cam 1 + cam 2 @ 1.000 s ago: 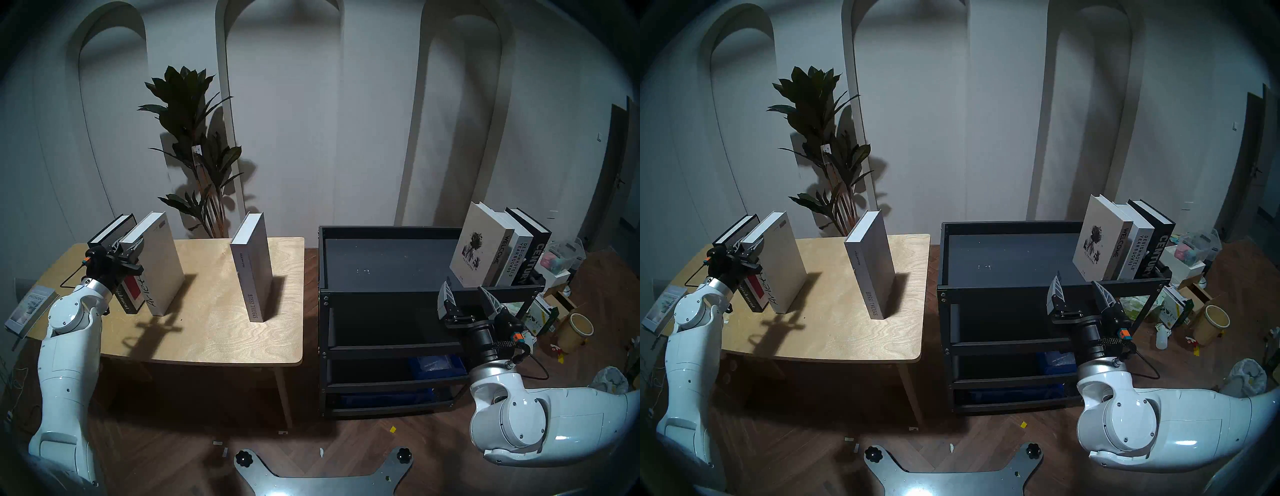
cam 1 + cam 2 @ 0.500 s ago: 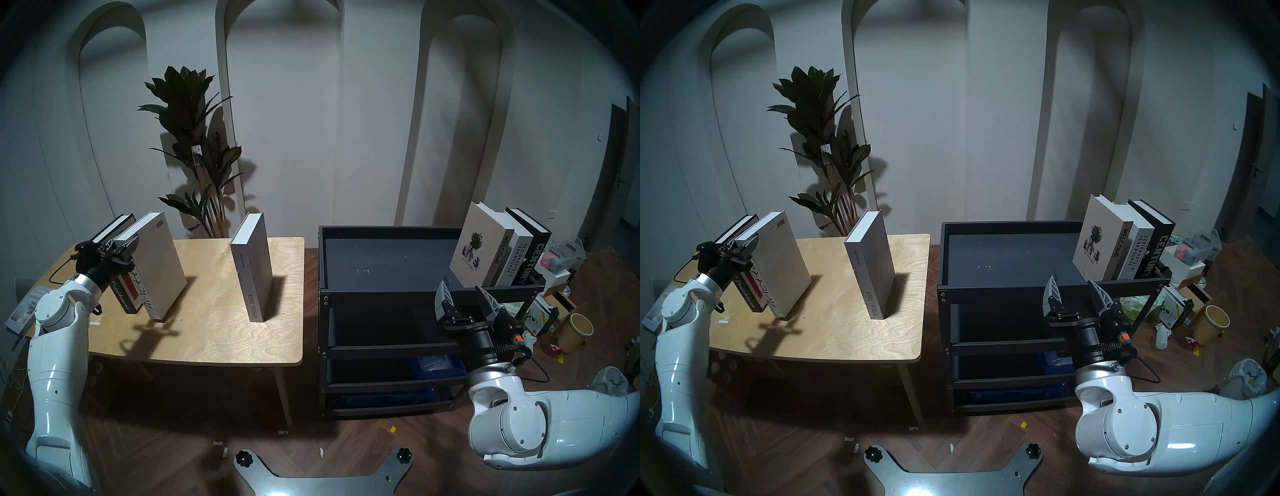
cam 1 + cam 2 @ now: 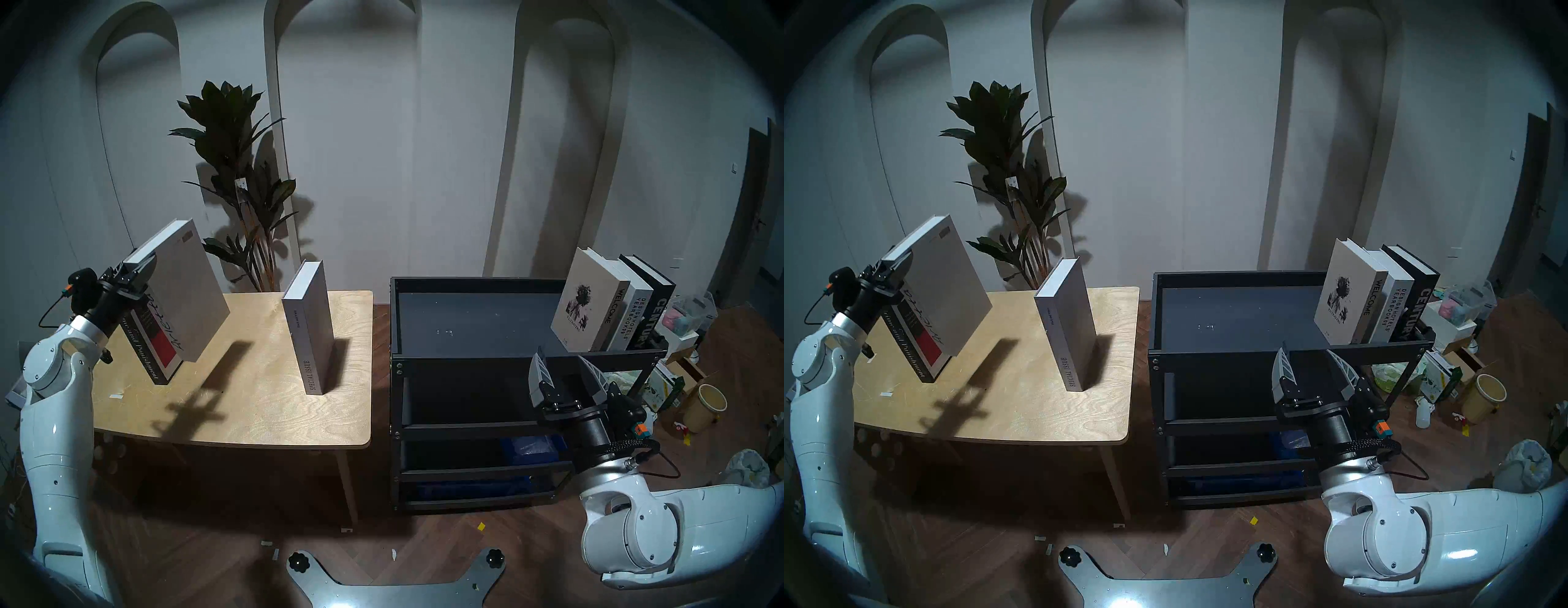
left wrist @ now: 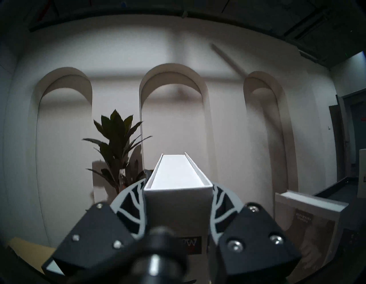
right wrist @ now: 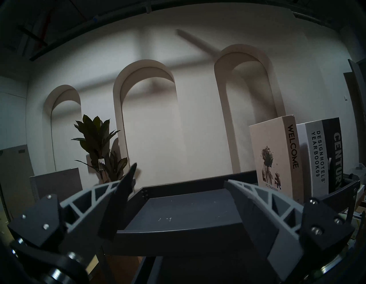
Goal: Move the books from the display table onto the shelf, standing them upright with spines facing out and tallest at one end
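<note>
Arched white walls back the scene; three books (image 3: 611,303) stand upright at the shelf's (image 3: 475,352) right end; the left claw (image 3: 135,276) grips Arietta (image 3: 186,293) above the tabletop (image 3: 254,407); Crime and Punishment (image 3: 152,348) and Special Issue (image 3: 307,327) remain; the right claw (image 3: 566,373) gapes empty.

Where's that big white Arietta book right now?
In the head view it's at the far left, off the plywood table, tilted in the left gripper, just above the black Crime and Punishment book.
</note>
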